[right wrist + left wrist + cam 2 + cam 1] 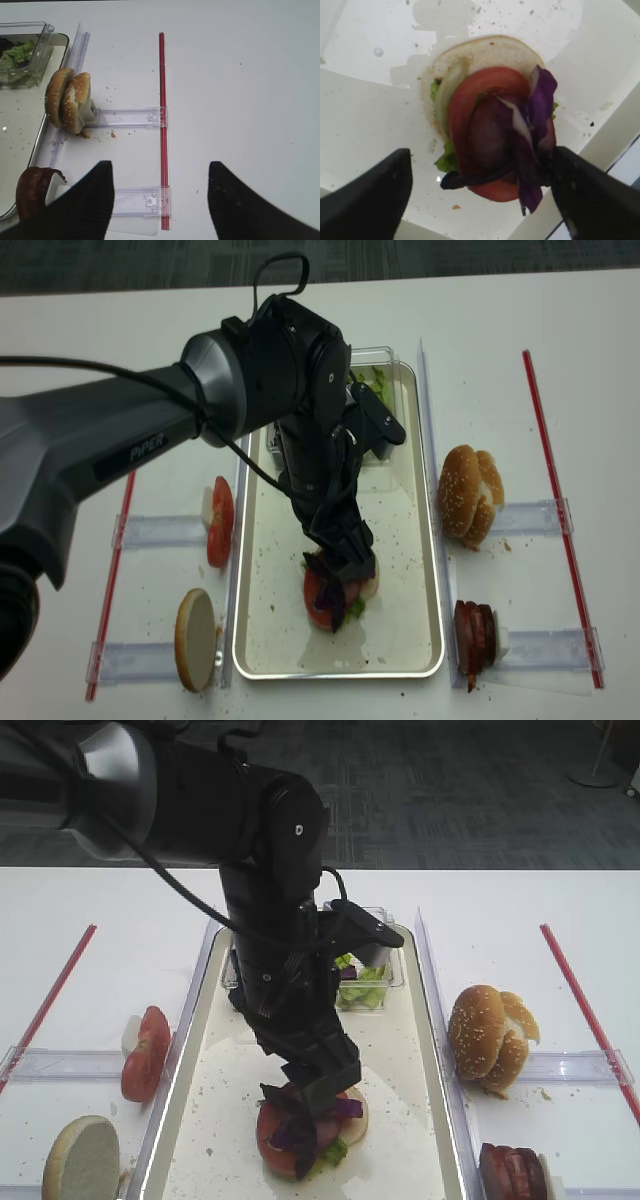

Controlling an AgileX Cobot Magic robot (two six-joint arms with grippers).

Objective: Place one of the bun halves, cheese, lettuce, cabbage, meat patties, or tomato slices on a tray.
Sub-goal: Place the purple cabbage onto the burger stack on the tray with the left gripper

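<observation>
Shredded deep-purple cabbage (532, 135) is seen draped over a bright-red tomato slice (480, 100) and pale bun half (485, 50) near the long speckled silver-rimmed tray's (195, 1020) near edge, flanked by the spread-apart left gripper (480, 192). The right gripper (160, 200) is likewise parted, nothing held.

Speckled glossy tray (410, 540), clear-plastic tub (385, 982)

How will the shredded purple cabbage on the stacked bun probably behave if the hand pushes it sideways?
The shredded purple cabbage looks thin and limp, draping over the red tomato slice, so it would probably flop, not slide whole. It overhangs the stack's edge, so strips may fall onto the cream speckled tray.
</observation>
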